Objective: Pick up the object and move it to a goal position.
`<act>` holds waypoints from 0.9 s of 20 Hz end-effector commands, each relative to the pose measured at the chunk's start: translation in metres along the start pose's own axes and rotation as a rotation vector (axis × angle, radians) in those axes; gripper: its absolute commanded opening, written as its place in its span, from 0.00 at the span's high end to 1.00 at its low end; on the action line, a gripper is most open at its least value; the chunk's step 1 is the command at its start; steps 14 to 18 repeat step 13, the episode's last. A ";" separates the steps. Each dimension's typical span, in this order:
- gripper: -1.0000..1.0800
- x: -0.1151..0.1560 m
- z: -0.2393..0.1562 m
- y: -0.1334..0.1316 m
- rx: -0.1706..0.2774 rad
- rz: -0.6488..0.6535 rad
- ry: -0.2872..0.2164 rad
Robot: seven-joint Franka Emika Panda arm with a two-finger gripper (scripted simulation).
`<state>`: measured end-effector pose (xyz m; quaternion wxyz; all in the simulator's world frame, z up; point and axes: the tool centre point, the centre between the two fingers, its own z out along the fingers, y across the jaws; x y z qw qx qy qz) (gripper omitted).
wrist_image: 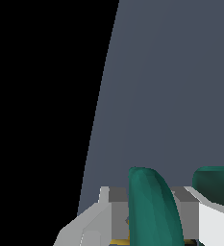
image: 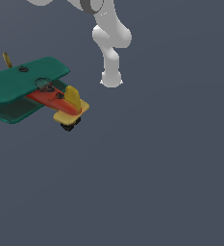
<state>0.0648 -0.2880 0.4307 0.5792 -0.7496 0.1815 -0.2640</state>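
The toy biplane (image: 41, 91) is at the exterior view's left. It has two teal-green wings, a red-orange fuselage, a yellow tail (image: 71, 106), a yellow propeller tip and a black wheel under the tail. My gripper is almost entirely outside the exterior view, past its left edge. In the wrist view my gripper (wrist_image: 152, 218) has one teal wing (wrist_image: 152, 204) between its two grey fingers (wrist_image: 106, 206), which press against it on both sides. The other wing (wrist_image: 215, 180) shows just beyond. I cannot tell whether the plane touches the floor.
White links of my arm (image: 111, 43) hang down at the exterior view's upper middle, to the right of the plane. The floor (image: 147, 173) is plain grey-blue. In the wrist view a black region (wrist_image: 36, 120) lies past the floor's edge.
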 end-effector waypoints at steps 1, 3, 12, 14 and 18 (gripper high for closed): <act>1.00 0.007 -0.011 -0.015 0.002 -0.003 0.000; 1.00 0.011 -0.017 -0.022 0.003 -0.003 0.000; 1.00 0.020 -0.028 -0.035 0.005 -0.003 0.002; 1.00 0.020 -0.028 -0.035 0.005 -0.003 0.002; 1.00 0.020 -0.028 -0.035 0.005 -0.003 0.002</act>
